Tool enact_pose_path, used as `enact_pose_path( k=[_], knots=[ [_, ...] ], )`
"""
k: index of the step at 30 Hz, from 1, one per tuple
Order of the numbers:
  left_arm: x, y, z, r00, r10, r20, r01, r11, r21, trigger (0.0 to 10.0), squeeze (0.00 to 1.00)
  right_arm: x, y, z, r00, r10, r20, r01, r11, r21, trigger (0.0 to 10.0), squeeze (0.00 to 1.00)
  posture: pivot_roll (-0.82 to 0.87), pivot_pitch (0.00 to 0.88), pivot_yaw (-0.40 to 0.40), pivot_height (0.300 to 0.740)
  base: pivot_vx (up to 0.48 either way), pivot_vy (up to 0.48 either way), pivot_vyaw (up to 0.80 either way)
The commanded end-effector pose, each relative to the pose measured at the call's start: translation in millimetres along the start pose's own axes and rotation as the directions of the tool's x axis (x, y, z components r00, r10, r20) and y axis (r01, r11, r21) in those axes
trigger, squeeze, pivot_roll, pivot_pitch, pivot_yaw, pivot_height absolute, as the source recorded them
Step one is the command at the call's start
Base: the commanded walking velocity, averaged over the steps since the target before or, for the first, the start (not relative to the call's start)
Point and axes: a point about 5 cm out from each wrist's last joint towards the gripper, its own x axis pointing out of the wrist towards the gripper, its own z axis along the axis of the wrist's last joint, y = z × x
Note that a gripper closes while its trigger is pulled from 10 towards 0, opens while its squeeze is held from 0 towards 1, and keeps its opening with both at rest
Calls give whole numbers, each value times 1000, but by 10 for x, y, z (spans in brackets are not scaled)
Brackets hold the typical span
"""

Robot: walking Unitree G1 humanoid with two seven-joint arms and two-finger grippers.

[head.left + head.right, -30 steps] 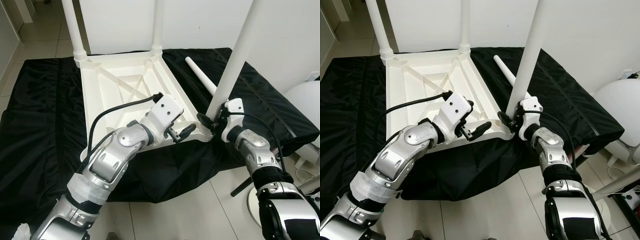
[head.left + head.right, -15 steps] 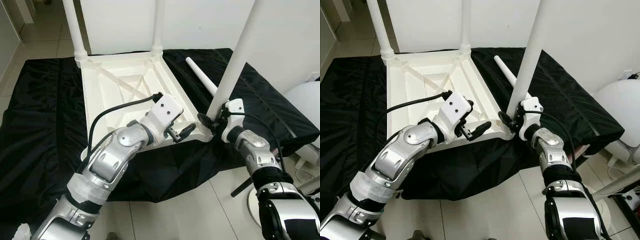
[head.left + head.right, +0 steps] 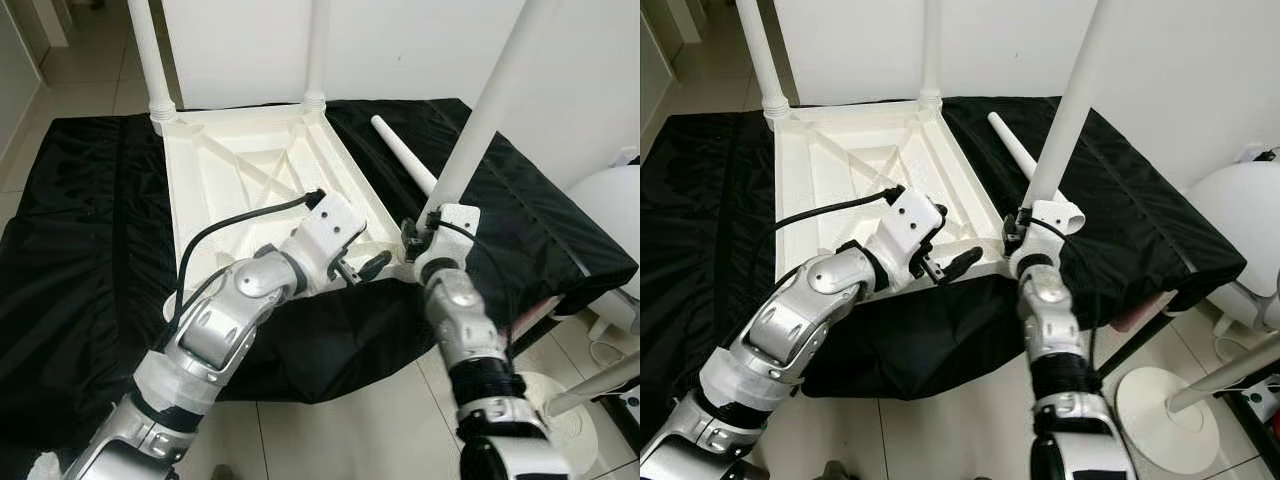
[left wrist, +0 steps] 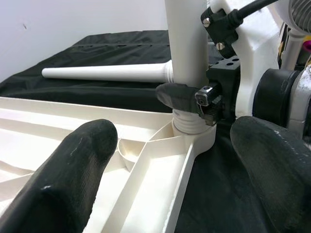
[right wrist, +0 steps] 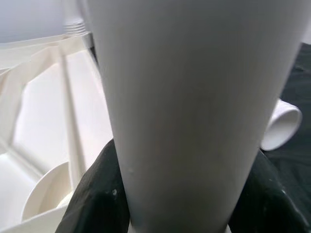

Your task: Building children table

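Observation:
An upside-down white table top (image 3: 230, 170) lies on a black cloth. Two white legs (image 3: 145, 50) (image 3: 318, 50) stand in its far corners. A third leg (image 3: 480, 120) stands leaning slightly in the near right corner socket (image 4: 194, 133). My right gripper (image 3: 412, 238) is shut on this leg just above the socket, its black fingers (image 5: 97, 194) on either side of it. My left gripper (image 3: 362, 268) hovers open at the table's near edge, just left of that corner, fingers (image 4: 73, 165) wide apart and holding nothing. A fourth leg (image 3: 400, 150) lies loose on the cloth behind.
The black cloth (image 3: 80, 230) covers a low platform and hangs over its near edge. Tiled floor (image 3: 350, 430) lies in front. A white round stand base (image 3: 560, 410) sits on the floor at the right, and a white rounded object (image 3: 610, 200) is beyond it.
My right forearm has swung left and toward me, turning around the leg while still gripping it. The leg's top leans a little further right. The left arm has barely moved.

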Motion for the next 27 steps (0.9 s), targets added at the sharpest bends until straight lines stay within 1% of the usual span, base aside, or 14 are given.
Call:
enact_pose_path(
  k=[1, 2, 3, 4, 5, 10, 11, 16, 18, 19, 23, 24, 25, 27],
  knots=[
    [-2, -68, 9, 998, -66, -1, 66, 998, 4, 10000, 0, -64, -9, -99, 997, -71, -38, 73, 996, 57, 10000, 0, 9, 61, -39, 740, 0, 0, 0],
    [-2, -68, 9, 998, -66, -1, 66, 998, 4, 10000, 0, -64, -9, -99, 997, -71, -38, 73, 996, 57, 10000, 0, 9, 61, -39, 740, 0, 0, 0],
    [-4, -75, 8, 998, -68, -1, 68, 998, 4, 10000, 0, -90, 82, -80, 998, -49, -26, 50, 997, 63, 10000, 0, 8, 61, -38, 740, 0, 0, 0],
    [-4, -75, 8, 998, -68, -1, 68, 998, 4, 10000, 0, -90, 82, -80, 998, -49, -26, 50, 997, 63, 10000, 0, 8, 61, -38, 740, 0, 0, 0],
    [-5, -84, 5, 997, -72, -1, 72, 997, 4, 10000, 0, -153, 196, -35, 1000, 7, -7, -6, 997, 73, 10000, 0, 7, 61, -39, 740, 0, 0, 0],
    [-7, -86, 1, 997, -73, -2, 73, 997, 4, 10000, 0, -199, 212, -17, 999, 37, 4, -37, 996, 78, 10000, 0, 3, 60, -41, 740, 0, 0, 0],
    [-6, -81, 1, 997, -72, -2, 72, 997, 3, 10000, 0, -234, 190, 21, 998, 50, 32, -52, 995, 85, 10000, 1000, 1, 59, -43, 740, 0, 0, 0],
    [-6, -74, 6, 998, -70, -1, 70, 998, 2, 10000, 0, -253, 165, 58, 996, 65, 55, -70, 993, 96, 10000, 1000, -5, 55, -41, 740, 0, 0, 0],
    [15, -73, 13, 998, -68, 1, 68, 998, 4, 10000, 0, -264, 78, 137, 986, 129, 104, -138, 986, 90, 10000, 1000, 5, 55, -38, 740, 0, 0, 0],
    [22, -81, 20, 998, -68, 2, 68, 998, 5, 10000, 0, -256, 25, 143, 981, 165, 103, -173, 982, 70, 10000, 1000, 9, 49, -35, 740, 0, 0, 0],
    [20, -83, 31, 998, -69, 4, 69, 998, 7, 10000, 0, -232, -102, 146, 972, 216, 94, -219, 975, 26, 10000, 1000, 13, 52, -30, 740, 0, 0, 0],
    [20, -83, 31, 998, -69, 4, 69, 998, 7, 10000, 0, -232, -102, 146, 972, 216, 94, -219, 975, 26, 10000, 1000, 13, 52, -30, 740, 0, 0, 0],
    [19, -68, 27, 998, -68, 2, 68, 998, 10, 10000, 0, -212, -180, 137, 968, 239, 77, -240, 971, 8, 10000, 0, 19, 53, -27, 740, 0, 0, 0],
    [6, 7, 44, 998, -62, 1, 62, 998, 22, 10000, 0, -148, -359, 124, 952, 304, 39, -302, 952, -58, 10000, 0, 14, 68, -26, 740, 0, 0, 0]
  ],
)
